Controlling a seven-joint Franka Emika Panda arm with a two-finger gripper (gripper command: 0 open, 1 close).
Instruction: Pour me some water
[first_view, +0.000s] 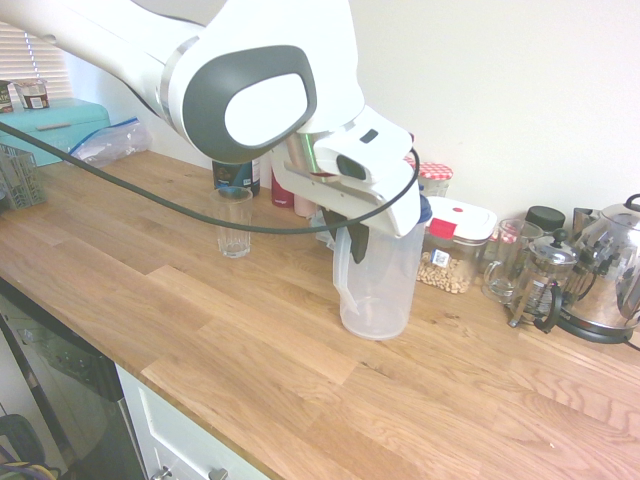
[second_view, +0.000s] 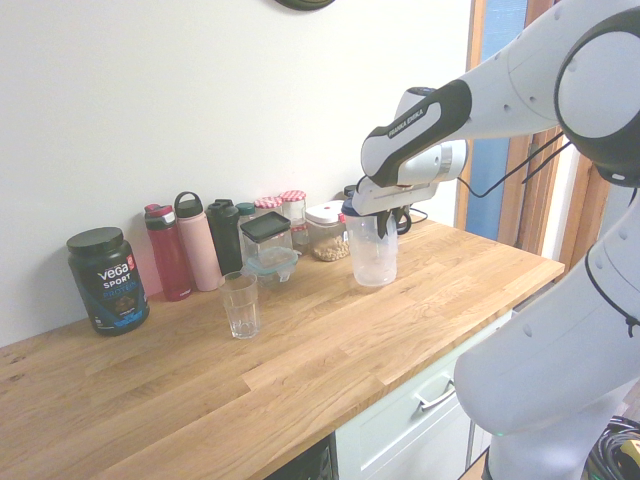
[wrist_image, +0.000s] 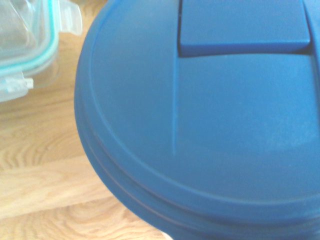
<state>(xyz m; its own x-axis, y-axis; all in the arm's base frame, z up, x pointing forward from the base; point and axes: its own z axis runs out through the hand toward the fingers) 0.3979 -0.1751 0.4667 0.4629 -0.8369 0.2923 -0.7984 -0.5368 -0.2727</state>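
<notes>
A: Where are pitcher (first_view: 378, 290) and gripper (first_view: 360, 240)?
B: Pitcher upright beside the glass (first_view: 234, 222); jaws closed on its handle (first_view: 343, 275).
A: Likely failure?
B: Tilting from a loose grip, the pitcher could twist, spilling beside the glass.

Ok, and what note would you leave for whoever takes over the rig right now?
Hand: shut on the handle of the clear pitcher, blue lid on.
Pitcher: upright at the counter; whether its base is slightly raised, I cannot tell.
Drinking glass: upright on the counter, apart from the pitcher, looks empty.
Done: pitcher gripped.
Left: bring pitcher to glass, pour, set it down. Water level unclear; check.
</notes>
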